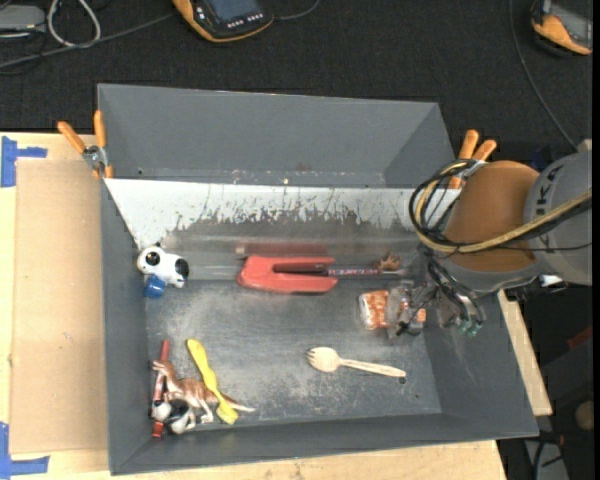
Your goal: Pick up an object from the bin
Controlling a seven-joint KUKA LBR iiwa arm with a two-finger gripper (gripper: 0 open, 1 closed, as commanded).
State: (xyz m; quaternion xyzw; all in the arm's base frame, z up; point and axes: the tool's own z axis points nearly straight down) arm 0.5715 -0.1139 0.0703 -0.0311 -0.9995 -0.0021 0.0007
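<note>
Now, reading my feed from the left: a black-and-white toy (162, 265) sits by the left wall of the bin (280, 158). Below it, in the near-left corner, lies a small heap (185, 400) with a yellow strip (205, 371) across it. Mid-bin, toward the back wall, is a red stapler-like tool (287, 273). Nearer me lies a pale spoon (355, 364), bowl end to the left.

Right of the tool is an orange-and-white packet (376, 310) lying on the bin floor. The claw (415, 318) is down in the bin just beside it, on its right and close to the right wall. The cables (442, 200) and dark wrist parts hide the detail, so I cannot tell whether the claw is spread or pressed together, or whether it touches the packet.

I judge this to be the step just ahead of a grasp, since nothing is lifted yet. The packet is the nearest candidate. The next move calls for setting the claw squarely over the packet, closing on it, and lifting straight up, clear of the sloping right wall.
</note>
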